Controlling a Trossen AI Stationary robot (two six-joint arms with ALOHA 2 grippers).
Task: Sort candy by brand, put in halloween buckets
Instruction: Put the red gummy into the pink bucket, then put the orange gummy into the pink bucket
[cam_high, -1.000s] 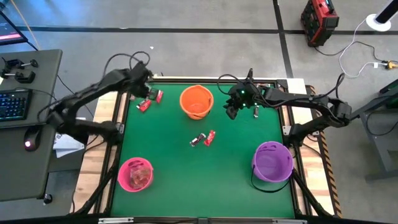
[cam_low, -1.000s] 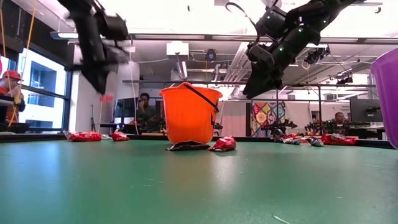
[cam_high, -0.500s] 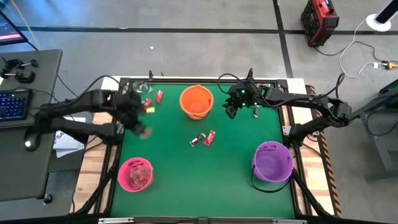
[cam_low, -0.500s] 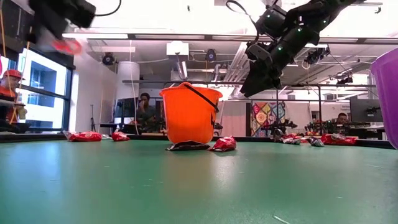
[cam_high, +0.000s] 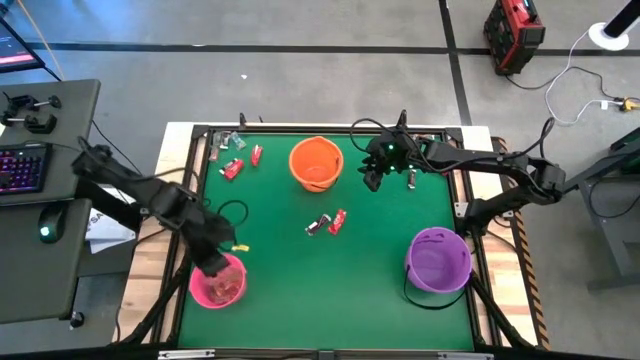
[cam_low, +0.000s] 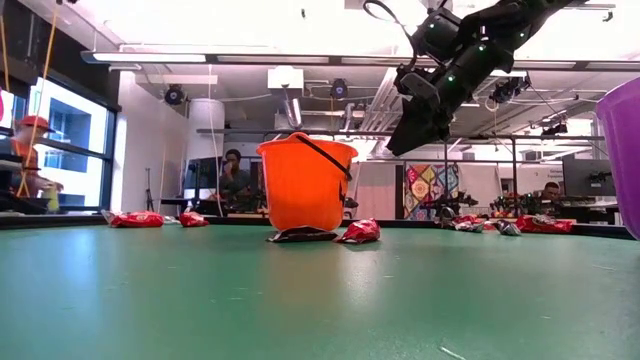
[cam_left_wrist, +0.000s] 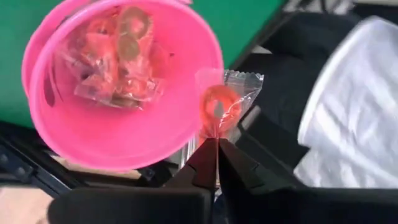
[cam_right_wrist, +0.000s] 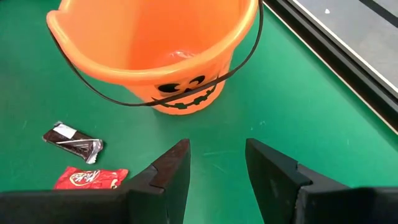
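My left claw (cam_left_wrist: 217, 144): pressed together on 1 clear-wrapped candy (cam_left_wrist: 221, 107), just over the rim of the pink bucket (cam_high: 217, 279).
Pink bucket: near-left corner of the table (cam_high: 380, 260), holding several clear-wrapped pieces (cam_left_wrist: 115, 65).
My right claw (cam_right_wrist: 216, 163): spread, empty, beside the orange bucket (cam_high: 316, 163).
Loose candy: 2 pieces (cam_high: 328, 223) mid-table, more at the far edge.
Purple bucket (cam_high: 438, 258): near-right.

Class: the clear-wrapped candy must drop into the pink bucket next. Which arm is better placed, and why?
Left. Its end effector is shut on the clear-wrapped candy right at the pink bucket rim. The right end effector is open, empty, beside the orange bucket.
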